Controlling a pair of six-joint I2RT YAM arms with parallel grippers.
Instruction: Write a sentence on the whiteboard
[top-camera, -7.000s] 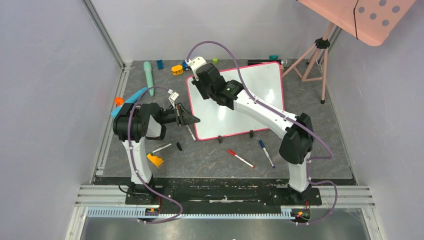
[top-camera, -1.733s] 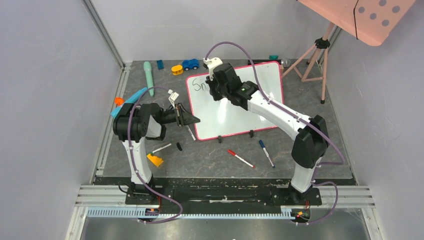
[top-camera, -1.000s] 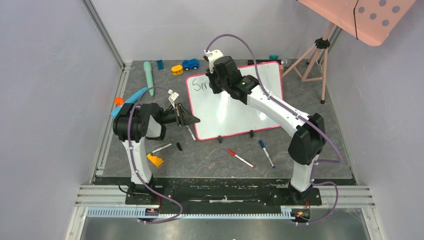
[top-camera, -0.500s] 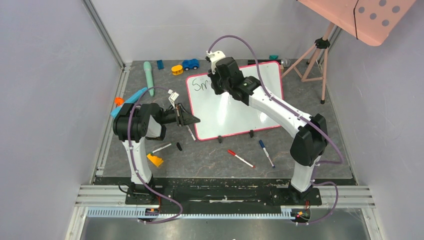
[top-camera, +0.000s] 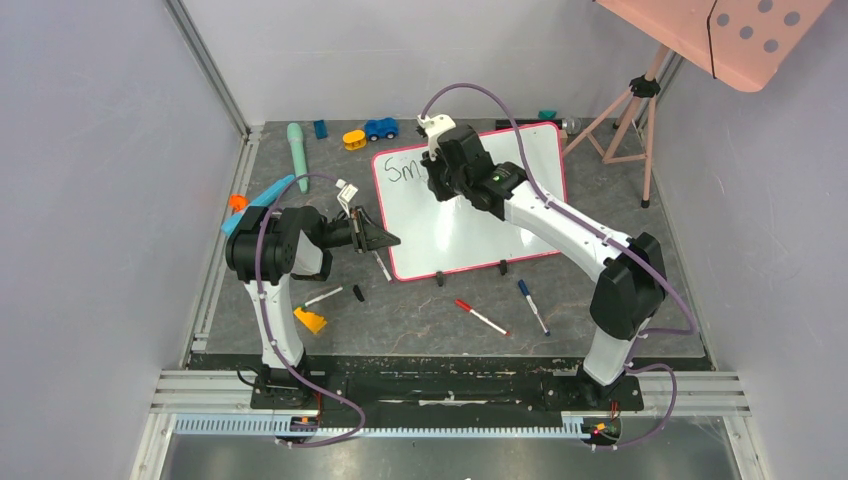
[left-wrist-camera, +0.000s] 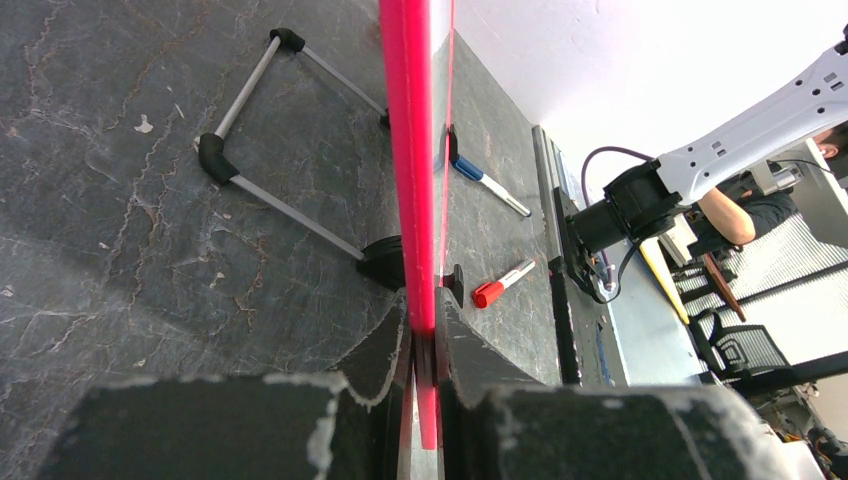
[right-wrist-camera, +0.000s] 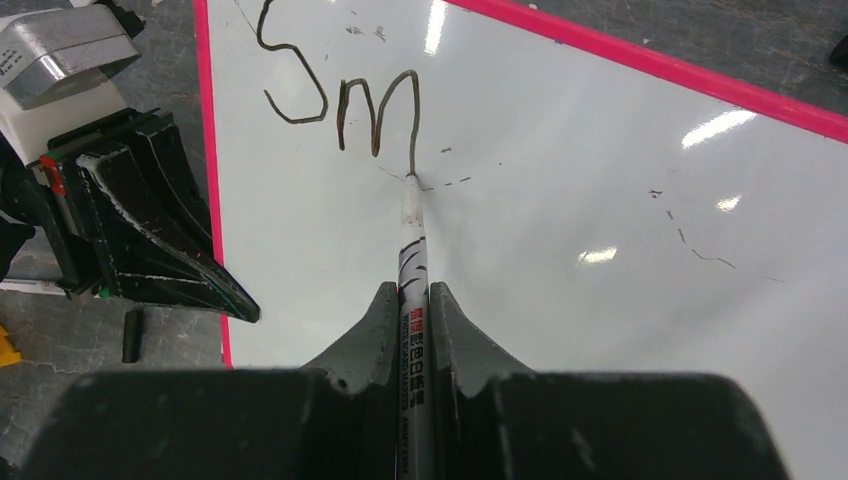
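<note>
The whiteboard (top-camera: 440, 235) sits in the middle of the table (top-camera: 620, 330), a bit to the far side. The left gripper (left-wrist-camera: 423, 322) is squeezed tight on its pink left edge, by the near corner. The right gripper (right-wrist-camera: 412, 292) is clamped on a marker (right-wrist-camera: 411, 240). The marker's tip touches the board at the end of the "m". The sentence (top-camera: 402, 170) reads only "Sm", in the board's far left corner. A red pen (top-camera: 482, 317) and a blue pen (top-camera: 533, 306) lie near the board's near edge.
</note>
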